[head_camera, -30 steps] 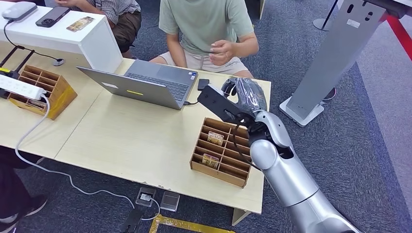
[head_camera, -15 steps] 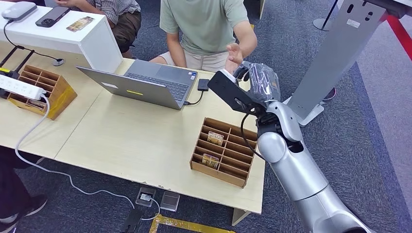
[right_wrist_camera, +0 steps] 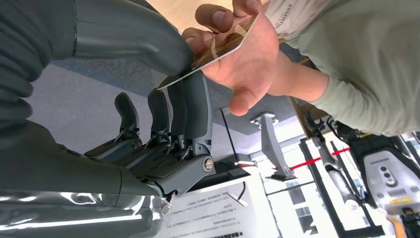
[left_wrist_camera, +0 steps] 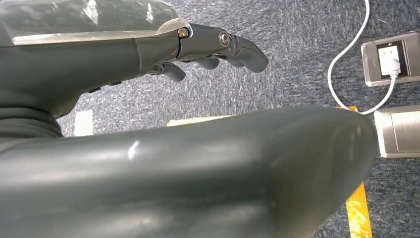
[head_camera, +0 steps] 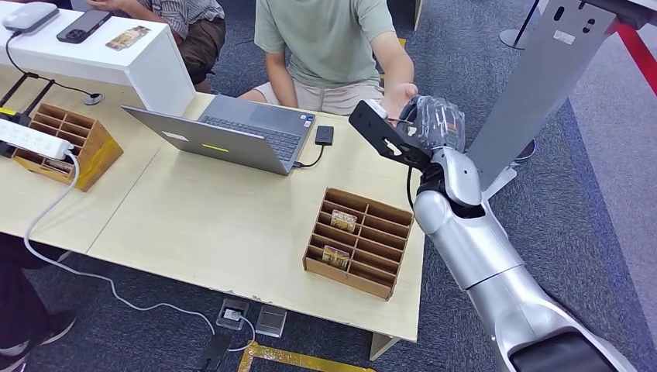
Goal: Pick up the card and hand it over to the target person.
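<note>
Two hands: left hand hangs over floor, fingers loosely apart, empty. Right hand at 1 o'clock past the tabletop pinches card, which the person's hand grips. Hold steady, then loosen fingers smoothly.

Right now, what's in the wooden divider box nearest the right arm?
Wooden divider box: two cards, one in a far slot, one nearer the front. Other slots look empty, though the walls hide some of their floors.
</note>
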You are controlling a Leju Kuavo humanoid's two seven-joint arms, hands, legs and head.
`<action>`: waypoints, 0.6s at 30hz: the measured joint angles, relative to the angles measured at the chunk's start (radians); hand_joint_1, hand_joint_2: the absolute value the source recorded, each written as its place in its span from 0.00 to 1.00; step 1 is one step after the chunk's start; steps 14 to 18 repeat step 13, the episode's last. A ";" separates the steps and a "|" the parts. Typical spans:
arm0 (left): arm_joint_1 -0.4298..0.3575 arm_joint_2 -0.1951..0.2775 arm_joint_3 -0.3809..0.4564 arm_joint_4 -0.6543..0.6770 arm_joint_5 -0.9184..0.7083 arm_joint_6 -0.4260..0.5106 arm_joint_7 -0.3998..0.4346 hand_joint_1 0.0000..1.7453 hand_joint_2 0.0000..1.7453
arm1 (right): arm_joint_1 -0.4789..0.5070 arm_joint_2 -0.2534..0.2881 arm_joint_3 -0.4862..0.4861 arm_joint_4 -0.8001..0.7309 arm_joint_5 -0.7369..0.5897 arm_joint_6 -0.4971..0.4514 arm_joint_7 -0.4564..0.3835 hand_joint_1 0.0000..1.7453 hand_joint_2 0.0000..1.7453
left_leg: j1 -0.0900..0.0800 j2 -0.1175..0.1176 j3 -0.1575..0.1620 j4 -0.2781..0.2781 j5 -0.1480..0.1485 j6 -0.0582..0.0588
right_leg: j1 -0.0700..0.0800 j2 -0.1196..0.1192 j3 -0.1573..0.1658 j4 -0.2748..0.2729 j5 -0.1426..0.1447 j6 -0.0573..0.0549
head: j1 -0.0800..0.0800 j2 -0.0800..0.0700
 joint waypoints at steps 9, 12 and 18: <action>0.000 -0.001 0.003 0.001 -0.001 0.000 -0.005 0.00 0.00 | 0.016 0.008 -0.016 -0.018 -0.004 -0.016 -0.040 0.00 1.00 | 0.000 -0.001 0.000 0.000 0.000 0.000 | 0.000 0.000 0.000 0.000 0.000 0.000 | 0.000 0.000; 0.001 -0.003 0.006 0.002 0.000 0.001 -0.007 0.00 0.00 | 0.030 0.007 -0.040 -0.044 -0.017 -0.048 -0.067 0.00 1.00 | 0.000 -0.001 -0.001 0.000 0.000 0.000 | 0.000 -0.001 0.000 0.000 0.000 0.000 | 0.000 0.000; 0.001 -0.003 0.007 0.003 0.001 0.002 -0.007 0.00 0.00 | 0.032 0.006 -0.044 -0.050 -0.019 -0.055 -0.071 0.00 1.00 | 0.000 0.000 -0.001 0.000 0.000 0.000 | 0.000 0.000 0.000 0.000 0.000 0.000 | 0.000 0.000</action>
